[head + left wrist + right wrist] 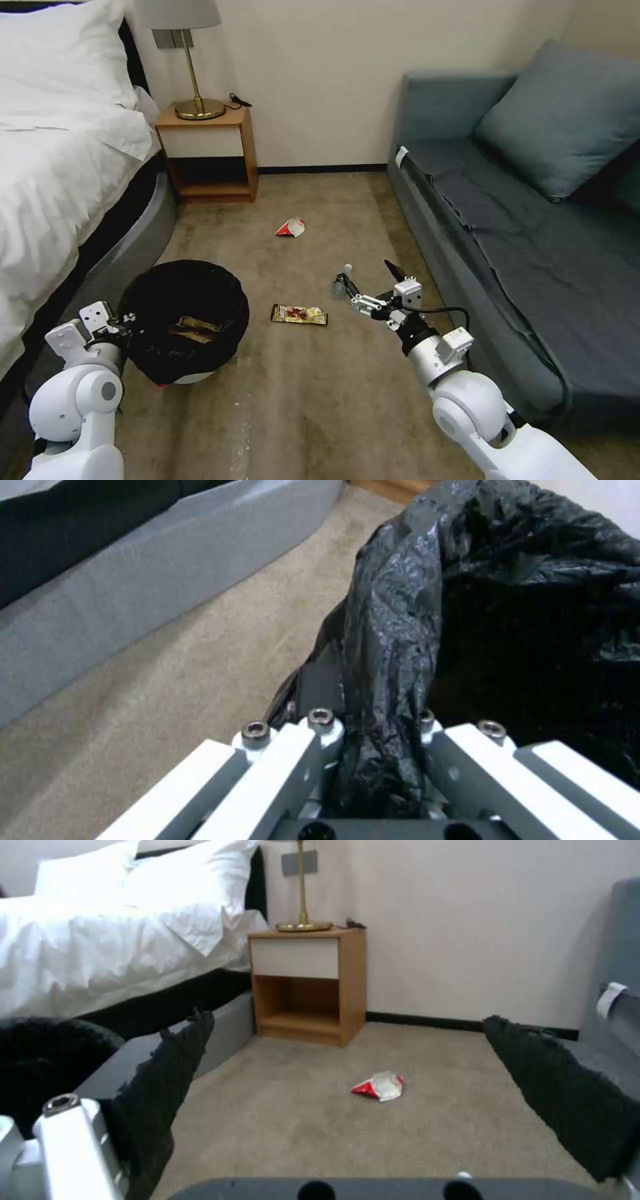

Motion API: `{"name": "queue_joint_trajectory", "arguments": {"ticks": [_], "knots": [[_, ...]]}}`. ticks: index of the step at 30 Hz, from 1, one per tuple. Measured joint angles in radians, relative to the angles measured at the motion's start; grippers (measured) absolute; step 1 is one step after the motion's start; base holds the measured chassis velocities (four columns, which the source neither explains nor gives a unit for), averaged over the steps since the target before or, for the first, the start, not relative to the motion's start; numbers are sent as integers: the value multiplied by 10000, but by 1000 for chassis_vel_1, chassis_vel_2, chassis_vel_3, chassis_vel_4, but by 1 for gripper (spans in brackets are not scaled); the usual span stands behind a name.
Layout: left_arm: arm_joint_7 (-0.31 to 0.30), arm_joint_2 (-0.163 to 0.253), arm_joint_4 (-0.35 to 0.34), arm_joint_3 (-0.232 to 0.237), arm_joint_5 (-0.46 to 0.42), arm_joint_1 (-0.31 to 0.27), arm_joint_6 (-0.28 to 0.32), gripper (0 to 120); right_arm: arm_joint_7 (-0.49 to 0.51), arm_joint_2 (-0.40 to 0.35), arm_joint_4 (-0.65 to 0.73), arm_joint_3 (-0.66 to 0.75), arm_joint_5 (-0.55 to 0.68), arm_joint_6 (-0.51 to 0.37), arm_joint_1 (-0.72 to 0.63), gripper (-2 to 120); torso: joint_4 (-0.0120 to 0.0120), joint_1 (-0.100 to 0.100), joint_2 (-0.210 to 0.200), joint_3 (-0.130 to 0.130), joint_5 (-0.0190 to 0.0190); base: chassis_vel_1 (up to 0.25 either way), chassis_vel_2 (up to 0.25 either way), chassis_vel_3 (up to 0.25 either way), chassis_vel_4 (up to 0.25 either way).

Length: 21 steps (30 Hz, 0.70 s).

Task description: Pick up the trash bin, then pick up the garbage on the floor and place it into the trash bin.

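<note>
black-lined trash bin (pixel 183 320) in left gripper (pixel 373 750) grip

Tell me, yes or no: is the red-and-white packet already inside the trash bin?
No. The red-and-white packet lies on the carpet near the nightstand, well apart from the trash bin.

Carpet (pixel 373 220): packet (pixel 291 227), wrapper (pixel 299 314), bottle (pixel 342 281)
</note>
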Motion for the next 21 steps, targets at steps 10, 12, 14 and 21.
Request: {"name": "queue_joint_trajectory", "arguments": {"ticks": [10,12,14,21], "knots": [[-1,48,17,-95,-20,-66,0,4,-3,38,-99,-173,-41,-49,105,100,-1,0,0,0,0,-80,65,69,-72],[-3,47,9,-96,-21,-41,0,4,-4,47,-110,-201,-66,-63,110,100,-1,0,0,0,1,-110,128,112,-107],[-4,45,1,-98,-21,-21,0,4,-3,49,-111,-207,-85,-64,109,100,-1,0,1,-1,1,-125,141,116,-115],[-8,33,-72,-98,-23,32,0,4,-5,54,-114,-209,-143,-71,78,100,0,0,0,0,-1,-134,158,144,-149]]}}
